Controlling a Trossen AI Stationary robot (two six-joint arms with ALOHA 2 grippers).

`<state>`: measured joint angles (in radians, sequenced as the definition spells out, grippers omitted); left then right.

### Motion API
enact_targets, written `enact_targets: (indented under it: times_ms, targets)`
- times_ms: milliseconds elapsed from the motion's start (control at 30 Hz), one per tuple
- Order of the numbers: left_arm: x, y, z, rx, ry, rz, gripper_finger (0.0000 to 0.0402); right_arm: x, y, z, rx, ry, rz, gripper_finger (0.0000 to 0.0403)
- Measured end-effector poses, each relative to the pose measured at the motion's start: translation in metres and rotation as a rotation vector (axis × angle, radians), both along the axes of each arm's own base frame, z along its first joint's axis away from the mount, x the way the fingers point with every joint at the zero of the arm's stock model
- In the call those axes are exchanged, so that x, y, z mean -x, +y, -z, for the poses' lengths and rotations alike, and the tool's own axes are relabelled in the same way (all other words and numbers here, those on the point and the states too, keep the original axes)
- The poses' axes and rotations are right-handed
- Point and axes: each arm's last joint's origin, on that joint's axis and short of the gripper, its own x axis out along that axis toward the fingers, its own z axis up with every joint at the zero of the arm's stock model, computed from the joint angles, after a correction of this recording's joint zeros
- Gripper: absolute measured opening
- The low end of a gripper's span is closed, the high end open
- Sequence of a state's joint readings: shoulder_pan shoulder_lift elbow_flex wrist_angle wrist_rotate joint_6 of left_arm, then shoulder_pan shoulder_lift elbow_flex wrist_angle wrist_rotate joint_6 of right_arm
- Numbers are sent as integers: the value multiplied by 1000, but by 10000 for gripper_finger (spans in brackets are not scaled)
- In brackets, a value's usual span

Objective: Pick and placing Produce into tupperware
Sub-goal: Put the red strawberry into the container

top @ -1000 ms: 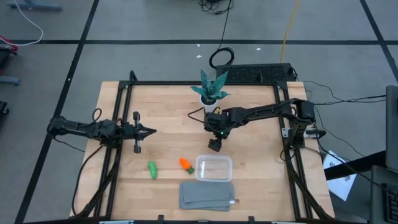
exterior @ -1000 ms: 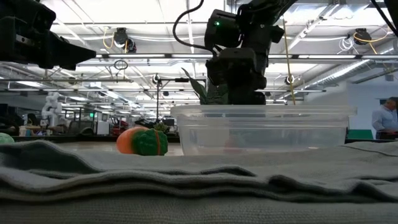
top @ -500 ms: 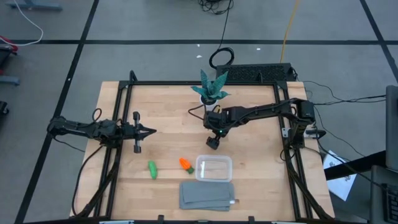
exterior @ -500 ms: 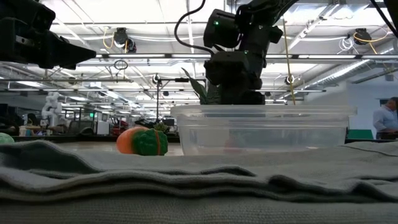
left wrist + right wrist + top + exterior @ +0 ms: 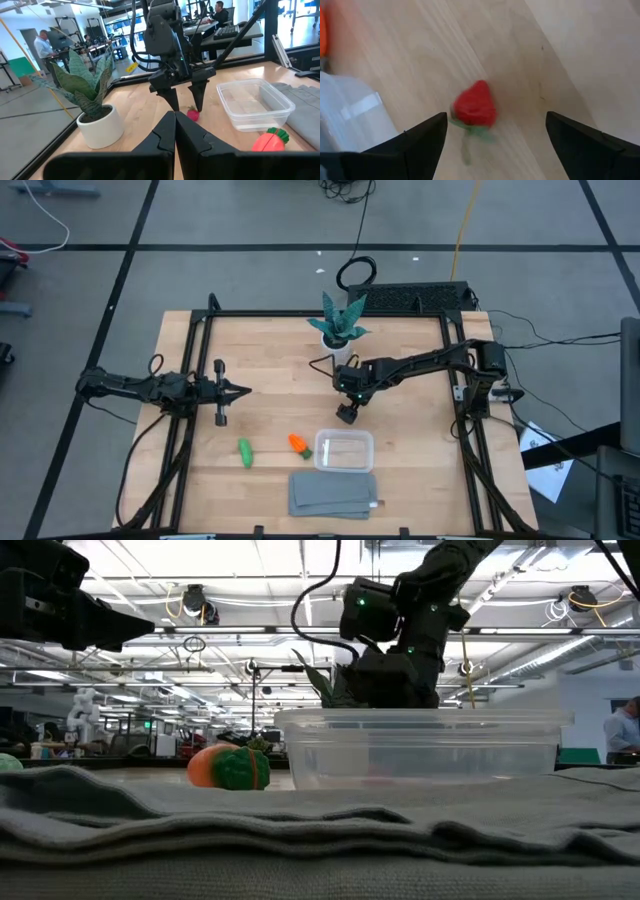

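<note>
The red berry [image 5: 475, 107] lies on the wooden table, between the open fingers of my right gripper [image 5: 496, 117], which points down at it without touching. The left wrist view shows the same: my right gripper [image 5: 186, 106] stands over the berry [image 5: 192, 115]. The orange carrot [image 5: 298, 444] and the green piece [image 5: 245, 452] lie on the table to the left of the clear tupperware [image 5: 344, 450]. My left gripper [image 5: 235, 391] is shut and empty at the table's left.
A teal plant in a white pot [image 5: 340, 328] stands at the far middle, behind my right arm. A folded grey cloth [image 5: 333, 493] lies at the near edge, in front of the tupperware. A black frame [image 5: 300, 314] runs along the table's edges.
My right gripper has gone down a little toward the berry and has tipped somewhat, with its fingers still open.
</note>
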<state>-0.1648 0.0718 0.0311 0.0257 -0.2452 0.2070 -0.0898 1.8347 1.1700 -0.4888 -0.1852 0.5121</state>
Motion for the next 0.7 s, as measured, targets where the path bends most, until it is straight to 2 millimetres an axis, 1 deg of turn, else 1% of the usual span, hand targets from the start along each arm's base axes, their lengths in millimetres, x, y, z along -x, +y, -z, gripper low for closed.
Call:
enact_targets:
  times_ms: [700]
  targets:
    - [0, 0, 0, 1, 1, 0, 10, -4, 2, -1, 17, -42, -34, 332]
